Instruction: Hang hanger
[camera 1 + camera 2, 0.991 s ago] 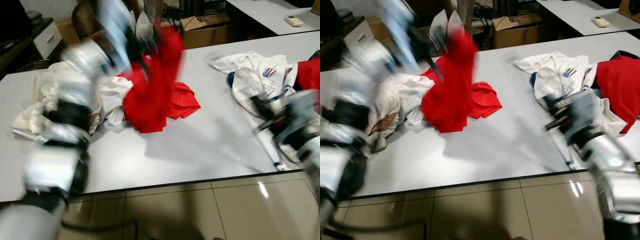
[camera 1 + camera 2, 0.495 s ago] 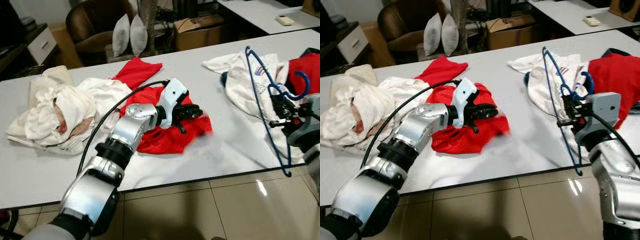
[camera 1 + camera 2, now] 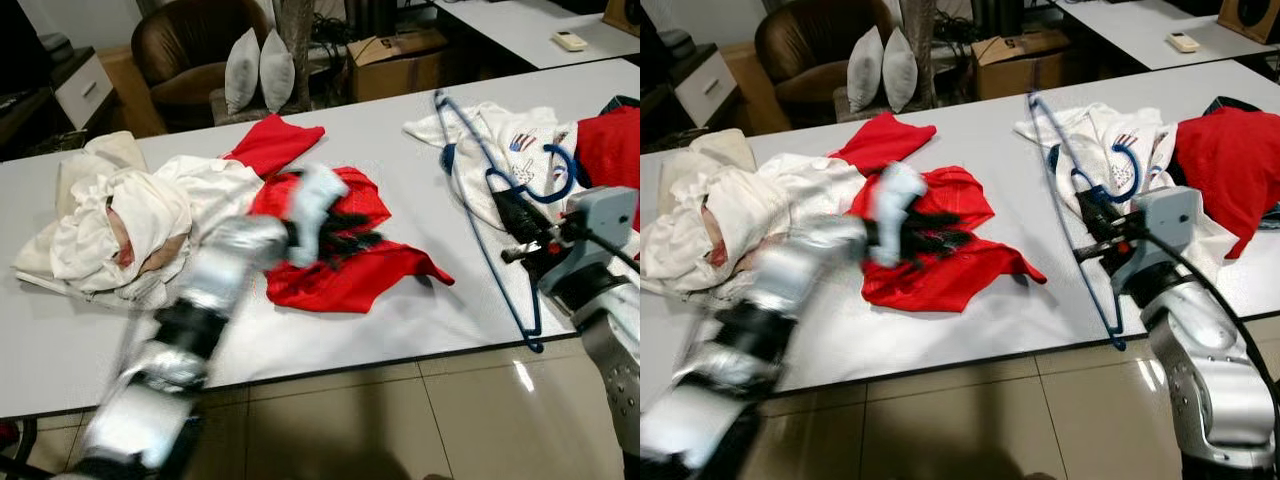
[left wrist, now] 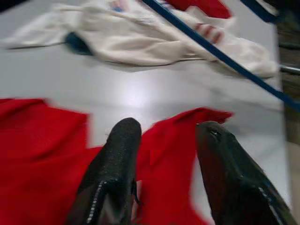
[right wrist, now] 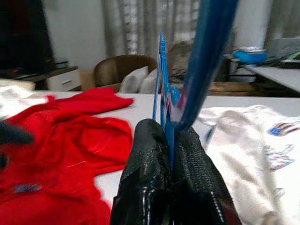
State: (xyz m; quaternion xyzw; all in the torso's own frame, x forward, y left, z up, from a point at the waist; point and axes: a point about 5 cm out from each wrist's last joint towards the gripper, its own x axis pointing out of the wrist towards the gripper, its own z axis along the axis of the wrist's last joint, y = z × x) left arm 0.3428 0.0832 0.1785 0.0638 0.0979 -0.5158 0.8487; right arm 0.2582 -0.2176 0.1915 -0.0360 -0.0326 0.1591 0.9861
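A blue wire hanger (image 3: 486, 224) is held tilted over the white table (image 3: 400, 310), its hook (image 3: 562, 170) by the wrist. My right gripper (image 3: 515, 228) is shut on the hanger's wire; the right wrist view has both black fingers (image 5: 150, 164) pressed on the blue hanger (image 5: 164, 93). A red garment (image 3: 350, 265) lies spread on the table's middle. My left gripper (image 3: 345, 232), blurred by motion, hovers over it. In the left wrist view its fingers (image 4: 115, 168) stand apart above the red cloth (image 4: 42, 154), gripping nothing.
A heap of white clothes (image 3: 120, 220) lies at the table's left. A white printed shirt (image 3: 500, 140) and another red garment (image 3: 615, 140) lie at the right, under the hanger. Behind the table are a brown armchair (image 3: 185, 50) and a cardboard box (image 3: 400, 55).
The left gripper let the lifted red garment down onto the table, and the arm is now moving back. The right gripper's hanger has swung left and tilted lower.
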